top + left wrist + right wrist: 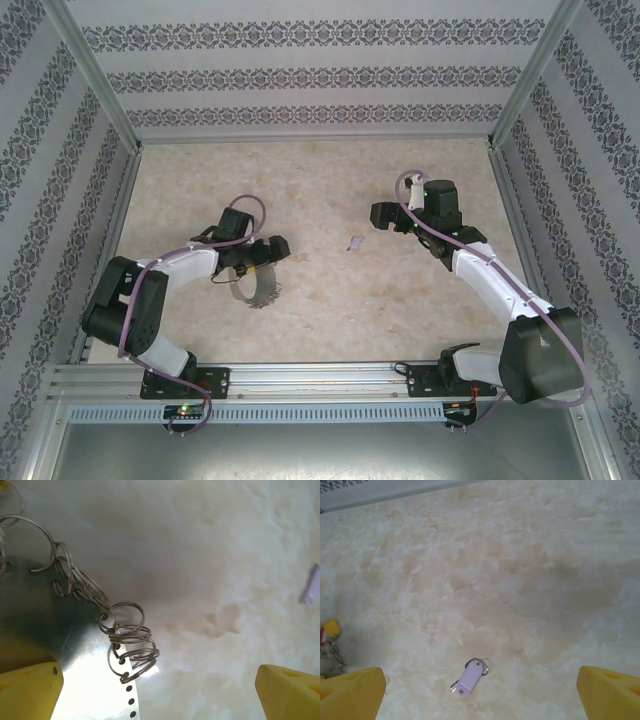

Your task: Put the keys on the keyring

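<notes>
The left gripper [158,687] has its jaws spread as wide as they go, and nothing is clamped between them. One of its yellow fingers [29,690] sits at the lower left of the wrist view, right by the flat grey band of the keyring [75,645]. The other is far off to the lower right, over bare table [330,310]. Whether the finger near the band actually touches the metal I cannot tell.

The keyring's band has a row of small holes along its edge. Small wire rings [131,640] are threaded through the holes and bunch up in a line along the rim. From above, the keyring lies on the table left of centre, just under the left gripper and a little nearer the arm bases.

The right gripper [480,692] is also fully spread and holds nothing. Its two yellow fingers [610,695] are at the bottom corners of its wrist view, over the table. The loose key [469,677], with a pale lilac head and a small ring at one end, lies flat on the table. It is just ahead of the gap between those fingers and touches neither. From above it lies between the two grippers, nearer the right one and well apart from the keyring.

A small red and yellow piece [330,630] with a bit of chain shows at the left edge of the right wrist view
</notes>
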`<action>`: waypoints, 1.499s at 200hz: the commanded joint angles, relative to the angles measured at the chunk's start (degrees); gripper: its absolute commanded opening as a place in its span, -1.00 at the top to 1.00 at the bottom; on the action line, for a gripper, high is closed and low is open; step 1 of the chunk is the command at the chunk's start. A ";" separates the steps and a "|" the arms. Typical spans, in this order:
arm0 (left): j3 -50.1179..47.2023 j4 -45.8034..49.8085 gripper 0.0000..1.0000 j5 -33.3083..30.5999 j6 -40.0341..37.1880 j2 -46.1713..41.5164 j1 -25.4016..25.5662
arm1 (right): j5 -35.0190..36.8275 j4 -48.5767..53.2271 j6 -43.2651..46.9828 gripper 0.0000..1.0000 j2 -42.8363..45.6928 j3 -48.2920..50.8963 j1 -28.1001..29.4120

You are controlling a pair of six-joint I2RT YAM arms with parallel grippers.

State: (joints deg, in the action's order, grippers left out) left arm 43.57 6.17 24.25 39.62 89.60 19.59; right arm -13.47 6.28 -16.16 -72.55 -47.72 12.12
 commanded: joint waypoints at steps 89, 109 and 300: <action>13.29 23.23 -0.64 -0.75 -12.35 -6.36 -5.93 | -7.67 -0.24 0.89 -0.93 -13.24 -8.82 9.46; 14.81 25.28 -0.48 -4.07 -14.38 -5.49 -8.09 | -10.40 -0.70 -0.18 -0.85 -19.27 -14.31 12.45; 12.65 12.20 -0.17 -1.50 -12.28 5.12 -14.04 | -12.06 14.45 -1.86 -0.11 -51.95 -47.29 27.33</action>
State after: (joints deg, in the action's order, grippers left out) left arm 53.43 19.62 25.21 28.82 92.77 2.85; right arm -25.06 19.97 -17.30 -123.50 -94.91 38.52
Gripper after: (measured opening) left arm 0.584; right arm 0.559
